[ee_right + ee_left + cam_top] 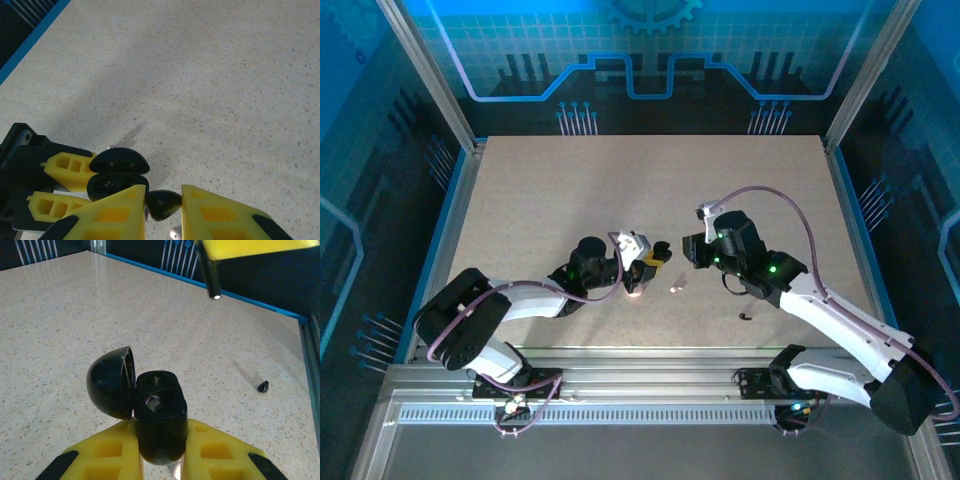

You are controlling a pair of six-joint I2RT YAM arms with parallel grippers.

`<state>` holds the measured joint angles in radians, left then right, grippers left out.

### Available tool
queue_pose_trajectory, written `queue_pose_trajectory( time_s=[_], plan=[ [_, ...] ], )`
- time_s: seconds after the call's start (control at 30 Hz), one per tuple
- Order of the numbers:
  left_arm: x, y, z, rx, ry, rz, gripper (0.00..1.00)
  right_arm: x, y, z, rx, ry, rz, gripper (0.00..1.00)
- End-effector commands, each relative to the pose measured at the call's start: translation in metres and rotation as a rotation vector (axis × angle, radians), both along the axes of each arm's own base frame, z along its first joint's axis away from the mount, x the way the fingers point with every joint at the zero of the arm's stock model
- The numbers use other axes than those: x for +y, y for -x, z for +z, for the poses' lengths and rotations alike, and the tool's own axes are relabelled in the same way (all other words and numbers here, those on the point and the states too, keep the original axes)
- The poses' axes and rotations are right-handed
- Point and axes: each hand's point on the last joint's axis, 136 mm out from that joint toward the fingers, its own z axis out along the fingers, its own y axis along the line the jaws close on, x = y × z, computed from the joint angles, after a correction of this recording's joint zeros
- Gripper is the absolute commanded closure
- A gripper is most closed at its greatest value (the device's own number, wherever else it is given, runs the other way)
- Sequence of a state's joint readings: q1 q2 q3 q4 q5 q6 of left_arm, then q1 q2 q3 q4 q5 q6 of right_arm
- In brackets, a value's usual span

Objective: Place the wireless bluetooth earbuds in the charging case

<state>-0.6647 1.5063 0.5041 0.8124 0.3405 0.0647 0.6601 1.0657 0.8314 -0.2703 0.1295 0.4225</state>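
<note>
A black charging case (159, 412) stands upright with its lid (111, 382) swung open to the left. My left gripper (161, 435) is shut on the case's body. In the right wrist view the same open case (117, 177) sits just left of my right gripper (163, 192), which is shut on a black curved earbud (164, 204). From above, the two grippers (648, 258) (692, 252) face each other over the table's middle, a short gap apart. Another black earbud (746, 316) (263, 386) lies on the table to the right. A whitish earbud (674, 289) lies between the arms.
A small pinkish glow (635, 291) lies on the table just below the left gripper. The speckled tabletop (570, 190) stretches far behind both grippers. Blue-edged frame rails (455, 210) border the table at left and right.
</note>
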Motion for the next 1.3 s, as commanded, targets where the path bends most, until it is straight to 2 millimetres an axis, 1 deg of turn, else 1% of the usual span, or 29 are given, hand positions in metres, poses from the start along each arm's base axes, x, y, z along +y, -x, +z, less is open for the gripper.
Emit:
queue_pose_trajectory(
  time_s=[0.0, 0.17, 0.27, 0.47, 0.57, 0.77, 1.0, 1.17, 1.27],
  plan=[
    [-0.01, 0.007, 0.022, -0.101, 0.018, -0.082, 0.91, 0.014, 0.001, 0.024, -0.123, -0.031, 0.128, 0.77],
    [-0.012, 0.01, 0.026, -0.185, -0.001, -0.114, 0.92, 0.019, 0.013, 0.03, -0.173, -0.045, 0.209, 0.78],
    [-0.013, 0.01, 0.028, -0.246, -0.021, -0.117, 0.92, 0.019, 0.016, 0.026, -0.188, -0.057, 0.224, 0.78],
    [-0.012, 0.005, 0.041, -0.358, -0.024, -0.086, 0.92, 0.02, 0.021, 0.015, -0.176, -0.071, 0.234, 0.78],
    [-0.01, 0.005, 0.046, -0.387, -0.014, -0.068, 0.92, 0.021, 0.023, 0.013, -0.182, -0.086, 0.242, 0.78],
    [-0.008, 0.006, 0.052, -0.385, 0.004, -0.055, 0.92, 0.022, 0.023, 0.01, -0.182, -0.11, 0.234, 0.78],
    [-0.008, 0.008, 0.051, -0.402, -0.002, -0.063, 0.92, 0.021, 0.017, 0.02, -0.232, -0.129, 0.21, 0.78],
    [-0.009, 0.011, 0.05, -0.444, -0.021, -0.067, 0.92, 0.019, 0.013, 0.029, -0.278, -0.146, 0.187, 0.78],
    [-0.008, 0.011, 0.051, -0.479, -0.04, -0.055, 0.92, 0.016, 0.015, 0.033, -0.305, -0.166, 0.173, 0.78]
  ],
)
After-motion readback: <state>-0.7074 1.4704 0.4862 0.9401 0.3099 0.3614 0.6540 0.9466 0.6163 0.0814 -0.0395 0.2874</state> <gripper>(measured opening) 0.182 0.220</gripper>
